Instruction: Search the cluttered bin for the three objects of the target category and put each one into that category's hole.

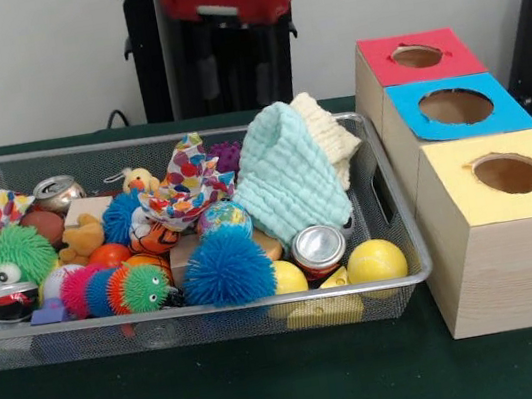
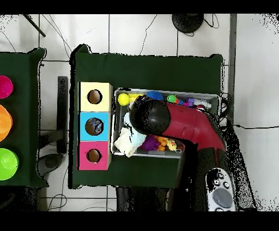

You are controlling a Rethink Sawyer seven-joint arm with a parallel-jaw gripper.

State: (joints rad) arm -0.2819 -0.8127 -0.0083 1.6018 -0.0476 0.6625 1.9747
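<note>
- The red and black arm [image 2: 185, 122] reaches over the wire bin [image 1: 406, 238] in the overhead view, its dark rounded end above the bin's box-side half; the gripper itself is hidden under it, so I cannot tell whether it is spread or pressed together; the front view shows only a red part of the arm at the top edge
- The bin sits on the green table [image 1: 276, 390], just beside a row of three wooden boxes
- The boxes each have a round hole on top: a red-topped box [image 1: 417, 56] farthest back, a blue-topped box [image 1: 456, 107] in the middle, a yellow-topped box [image 1: 508, 173] nearest the camera
- Inside the bin, a pale green cloth [image 1: 288, 181] leans against a cream cloth [image 1: 328, 129] at the box side
- Along the front edge lie a blue spiky ball [image 1: 226, 266], a tin can [image 1: 318, 249] and two yellow balls [image 1: 375, 261]
- At the far side from the boxes sits a green fuzzy toy [image 1: 11, 262]; a rainbow spiky caterpillar [image 1: 118, 289] lies next to it
- A patterned cloth [image 1: 188, 186] rests on top of the heap in the middle; a second can [image 1: 57, 190] lies at the back
</note>
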